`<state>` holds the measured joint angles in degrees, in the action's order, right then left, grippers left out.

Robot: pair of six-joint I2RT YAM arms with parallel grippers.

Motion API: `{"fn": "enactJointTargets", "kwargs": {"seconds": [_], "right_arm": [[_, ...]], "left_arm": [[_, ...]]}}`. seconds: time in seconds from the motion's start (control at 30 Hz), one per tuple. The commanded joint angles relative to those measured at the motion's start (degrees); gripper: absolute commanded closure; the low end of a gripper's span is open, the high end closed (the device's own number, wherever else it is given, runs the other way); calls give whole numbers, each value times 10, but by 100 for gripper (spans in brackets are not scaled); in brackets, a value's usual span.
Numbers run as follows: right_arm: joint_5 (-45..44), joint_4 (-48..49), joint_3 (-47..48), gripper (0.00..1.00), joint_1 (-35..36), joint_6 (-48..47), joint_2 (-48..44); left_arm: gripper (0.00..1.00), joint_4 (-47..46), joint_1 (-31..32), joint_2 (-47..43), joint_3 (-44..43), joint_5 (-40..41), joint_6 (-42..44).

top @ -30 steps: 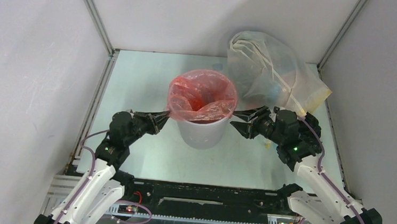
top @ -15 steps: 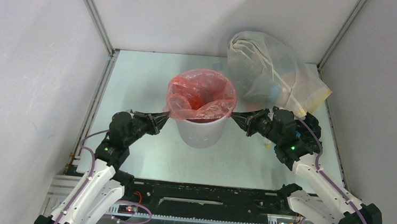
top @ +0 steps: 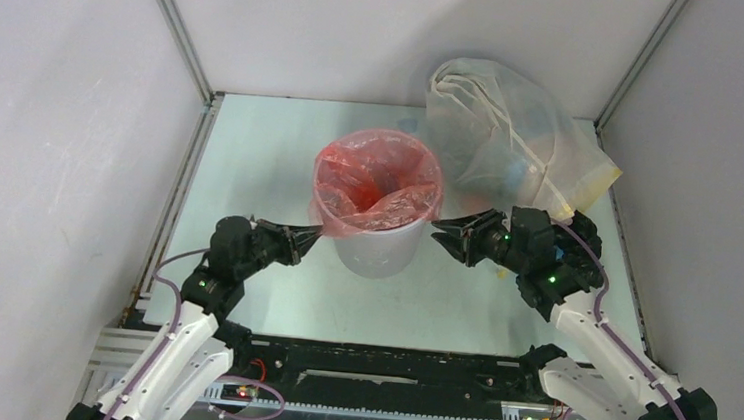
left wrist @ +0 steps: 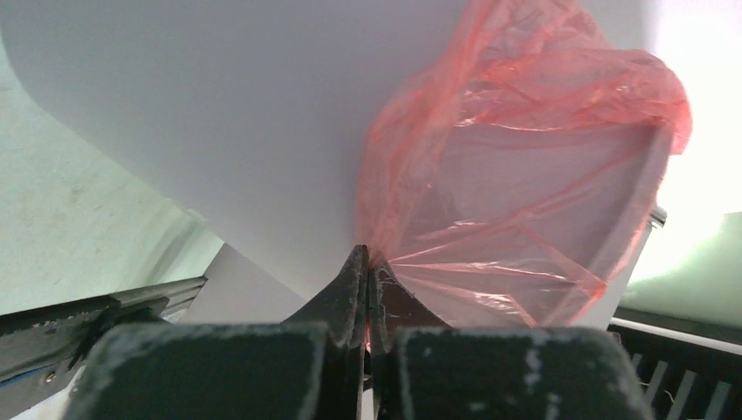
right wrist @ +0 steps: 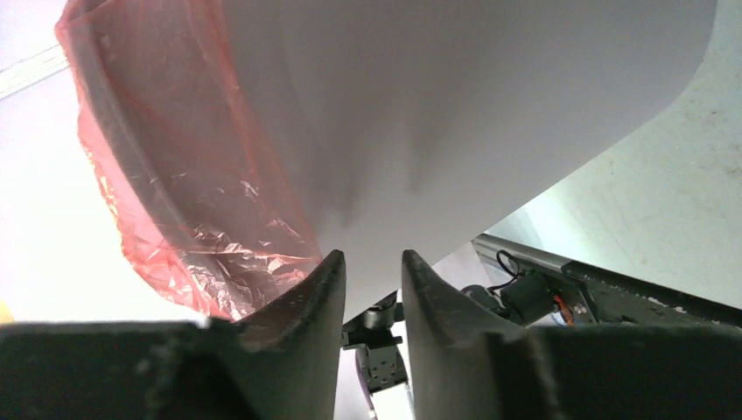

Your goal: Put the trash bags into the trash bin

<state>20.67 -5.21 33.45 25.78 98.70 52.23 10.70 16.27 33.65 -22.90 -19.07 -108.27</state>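
Observation:
The pale trash bin (top: 377, 254) stands mid-table with the red-pink trash bag (top: 378, 183) spread over its mouth. My left gripper (top: 318, 233) is at the bin's left side, shut on the bag's edge below the rim. In the left wrist view the gripper (left wrist: 367, 255) pinches the bag (left wrist: 525, 175) against the bin wall (left wrist: 219, 131). My right gripper (top: 436, 234) is at the bin's right side, open and empty. In the right wrist view the gripper (right wrist: 372, 259) faces the bin wall (right wrist: 481, 105), with the bag (right wrist: 175, 175) hanging to the left of its fingers.
A large clear stuffed bag (top: 509, 136) with white drawstrings lies at the back right, just behind my right arm. White walls close in the table on the left, right and far sides.
My left gripper has moved down and toward the near edge, drawing the bag's edge down the bin's left side. My right gripper has dropped lower beside the bin and now holds nothing.

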Motion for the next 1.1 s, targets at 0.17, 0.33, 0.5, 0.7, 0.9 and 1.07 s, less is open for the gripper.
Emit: {"fn": "enactJointTargets", "kwargs": {"seconds": [0.17, 0.33, 0.5, 0.7, 0.9, 1.07], "right_arm": [[-31, 5, 1, 47, -2, 11, -50], [-75, -2, 1, 52, 5, 29, -79], [-95, -26, -1, 54, 6, 23, -99], [-148, 12, -45, 44, 11, 42, -134], [-152, 108, -47, 38, 28, 41, -93], [-157, 183, -47, 40, 36, 44, -52]], "left_arm": [[100, 7, 3, -4, 9, -22, 28], [100, 7, 2, -2, 12, -26, 34], [100, 7, 2, 0, 11, -26, 37], [100, 7, 2, 8, 5, -30, 44], [100, 7, 2, 15, 1, -32, 48], [100, 7, 2, 19, -2, -35, 50]]}}
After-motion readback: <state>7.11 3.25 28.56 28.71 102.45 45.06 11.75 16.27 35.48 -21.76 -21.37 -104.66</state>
